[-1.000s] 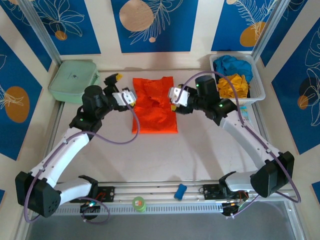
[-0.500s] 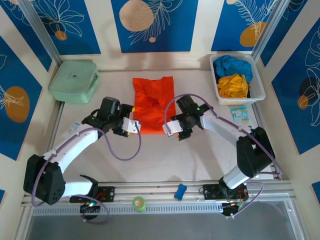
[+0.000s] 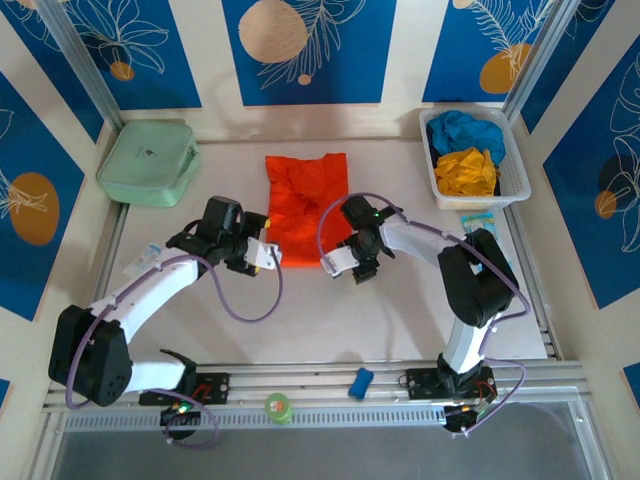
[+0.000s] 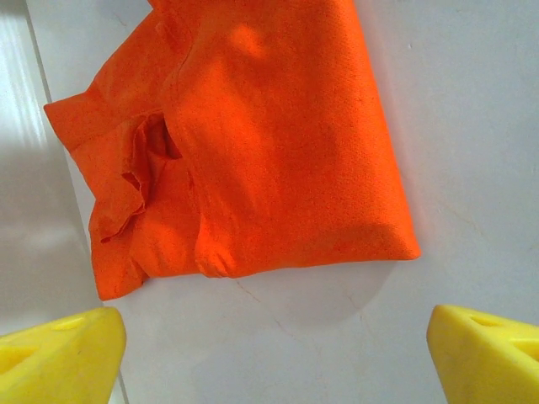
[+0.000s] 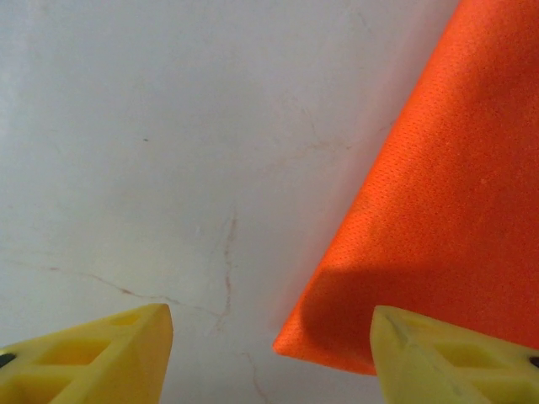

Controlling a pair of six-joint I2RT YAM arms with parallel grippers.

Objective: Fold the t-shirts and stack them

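Folded orange fabric t-shirt (image 5: pixel 438 194) cut off ahead of the right gripper (image 5: pixel 271 337), near edge behind one yellow fingertip (image 5: pixel 455 358)

A pale green case (image 3: pixel 148 162) with rounded corners lies flat at the far left corner of the white tabletop (image 3: pixel 300 310). A white slotted basket (image 3: pixel 516 158) stands at the far right, with a small printed packet (image 3: pixel 482 228) just in front of it. On the near rail lie a blue block (image 3: pixel 360 383) and a round green lid (image 3: pixel 278 407).
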